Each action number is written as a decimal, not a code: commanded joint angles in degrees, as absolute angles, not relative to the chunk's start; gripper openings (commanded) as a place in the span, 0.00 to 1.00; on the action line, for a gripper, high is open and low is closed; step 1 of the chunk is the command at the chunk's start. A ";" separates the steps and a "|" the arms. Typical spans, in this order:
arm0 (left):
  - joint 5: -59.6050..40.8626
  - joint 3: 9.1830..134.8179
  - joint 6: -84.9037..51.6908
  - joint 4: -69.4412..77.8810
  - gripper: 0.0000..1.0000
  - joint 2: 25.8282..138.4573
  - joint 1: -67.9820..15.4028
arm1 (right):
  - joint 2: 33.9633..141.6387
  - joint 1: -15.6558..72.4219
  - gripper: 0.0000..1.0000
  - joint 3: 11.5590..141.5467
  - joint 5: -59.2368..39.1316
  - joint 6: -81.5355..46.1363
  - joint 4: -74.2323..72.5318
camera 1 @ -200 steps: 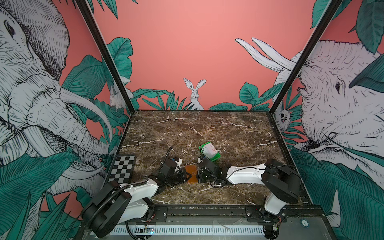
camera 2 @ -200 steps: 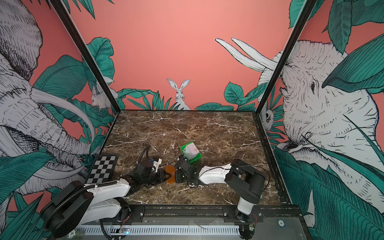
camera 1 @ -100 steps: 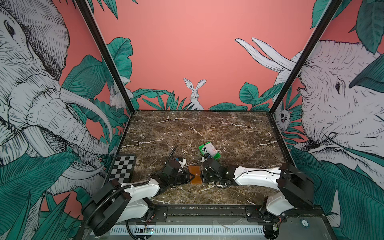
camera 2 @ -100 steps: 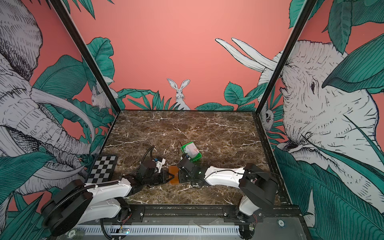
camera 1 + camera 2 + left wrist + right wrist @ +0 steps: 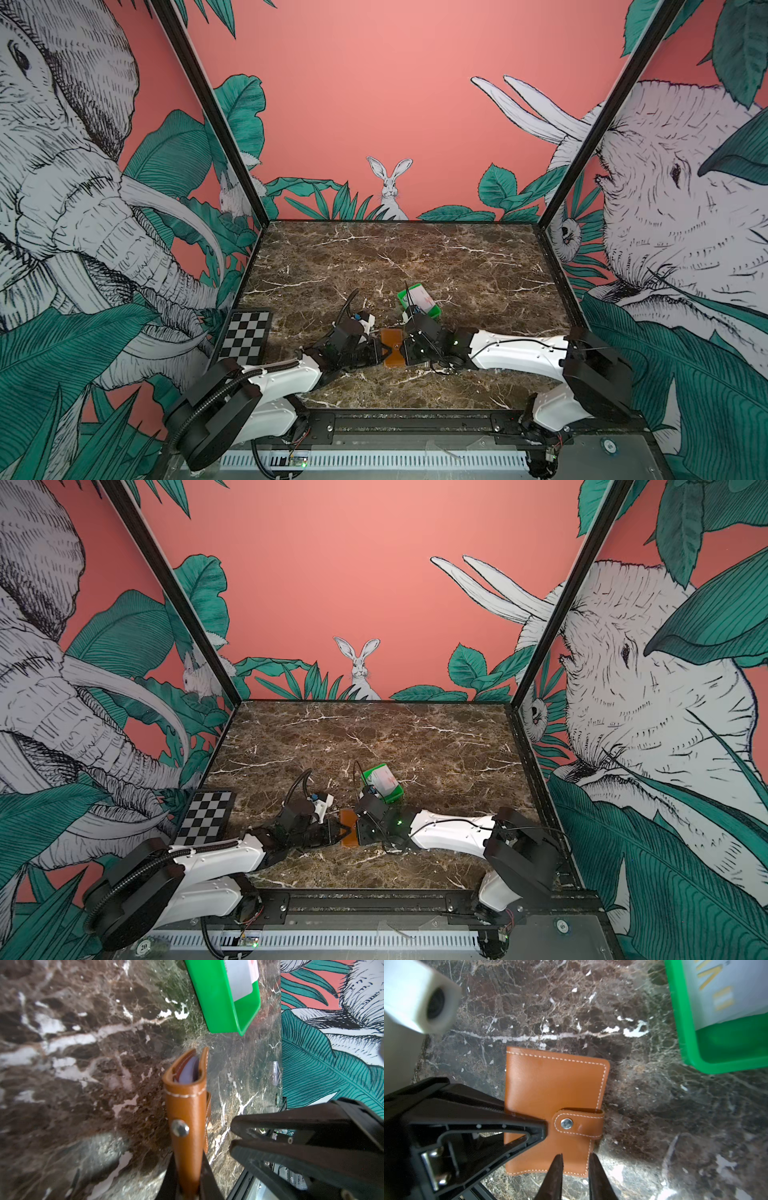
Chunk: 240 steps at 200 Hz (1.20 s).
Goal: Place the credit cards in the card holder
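Both top views show the brown marble tabletop [image 5: 415, 257] carrying the bright green plastic tray [image 5: 432, 313], with thin pale plastic credit cards [image 5: 239, 980] lying inside it. On the robot's side of the tray, near it but apart, the tan-brown leather-look card holder [image 5: 550, 1084] is held flat and snapped closed. Its long axis and open end point toward the tray's end of the table. The left gripper [image 5: 188, 1160] is clenched across its spine edge. The right gripper [image 5: 576, 1159], jaws slightly parted and empty, hovers just above the snap tab [image 5: 579, 1126], so unsnapping, I judge, falls to it. Since a second ago the right elbow [image 5: 594, 374] has swung outward, away from the tray; the holder has barely shifted.
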State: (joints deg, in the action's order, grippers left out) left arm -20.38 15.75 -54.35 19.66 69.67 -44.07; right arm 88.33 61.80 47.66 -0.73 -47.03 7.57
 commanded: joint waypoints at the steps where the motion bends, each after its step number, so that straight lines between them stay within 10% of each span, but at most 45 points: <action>1: -20.18 17.39 -53.63 20.15 0.04 70.10 -44.69 | 89.69 61.83 0.23 49.38 -1.35 -46.01 6.69; 144: -21.41 19.06 -52.99 22.72 0.00 71.43 -46.49 | 96.15 61.87 0.33 53.07 0.91 -47.42 10.55; 240: -21.40 18.94 -52.87 22.57 0.00 72.23 -47.18 | 93.86 61.80 0.16 53.43 10.38 -46.10 17.19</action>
State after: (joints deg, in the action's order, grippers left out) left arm -19.70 17.32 -53.34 20.18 72.29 -46.59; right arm 94.52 62.30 52.93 4.27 -46.96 12.32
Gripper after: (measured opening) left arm 0.118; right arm 0.172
